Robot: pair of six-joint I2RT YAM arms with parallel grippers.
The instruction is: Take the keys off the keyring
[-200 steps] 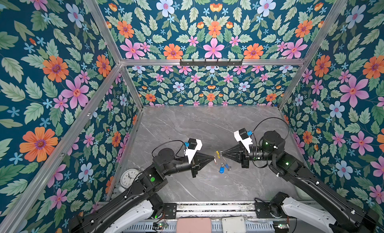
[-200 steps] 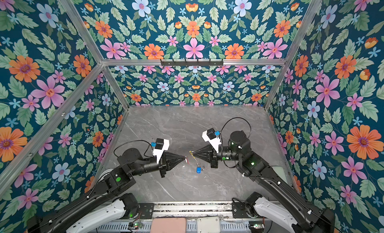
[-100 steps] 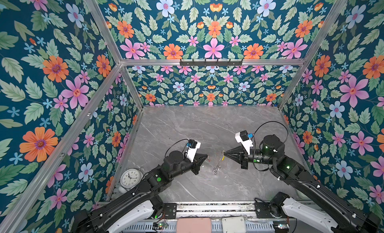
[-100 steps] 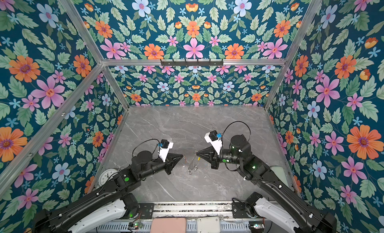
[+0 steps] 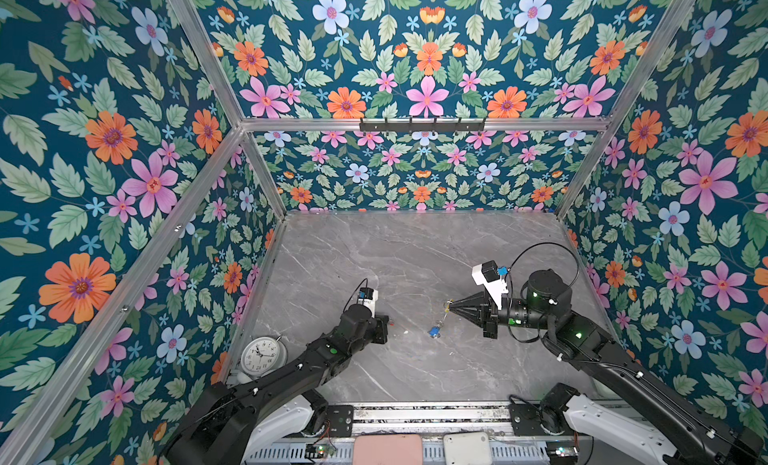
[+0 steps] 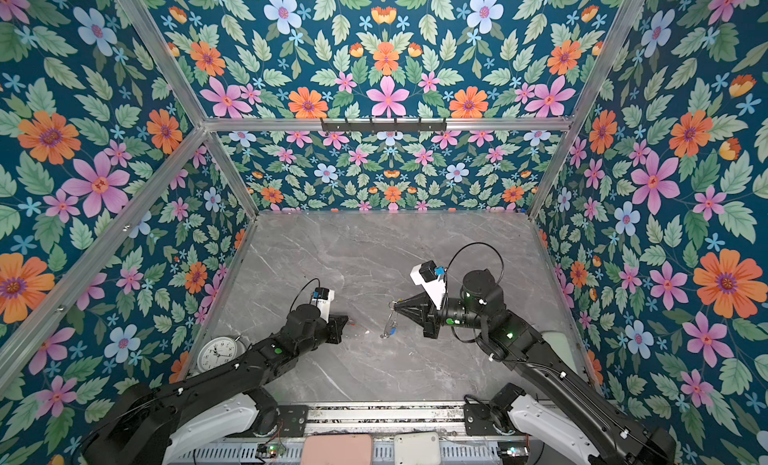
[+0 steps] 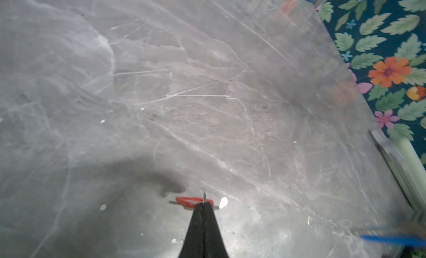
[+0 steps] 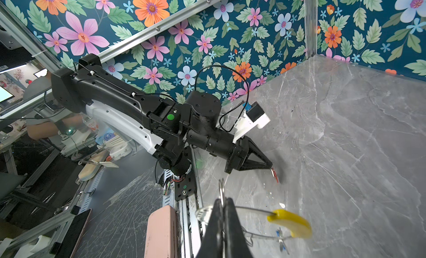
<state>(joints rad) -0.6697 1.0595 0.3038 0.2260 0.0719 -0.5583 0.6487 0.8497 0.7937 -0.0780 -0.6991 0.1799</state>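
- grey marble-look desk (image 5: pixel 415 255): both arms reach in from its near edge and work over the near half.
- right gripper (image 5: pixel 453 306): over the right half, tips pointing toward the left edge. Jaws are pinched tight on the rim of the keyring.
- left gripper (image 7: pixel 204 203): over the left half, low over the surface. Jaws are clamped on the metal loop of the red-tagged key.
- white round alarm clock (image 5: pixel 264 354): at the left edge close to the near-left corner, beside the left arm.
- keyring (image 8: pixel 289 221): large thin grey-silver metal ring with one yellow arc. It hangs from the right gripper's tips near the desk's middle and is edge-on in both top views. Can't tell if its low end touches the desk.
- blue-tagged key (image 5: pixel 434 330): tiny, on the ring's low end, next to the yellow arc.
- red-tagged key (image 8: pixel 274 175): tiny, off the ring, dangling at the left gripper's tips, well apart from the ring. Desk contact unclear.
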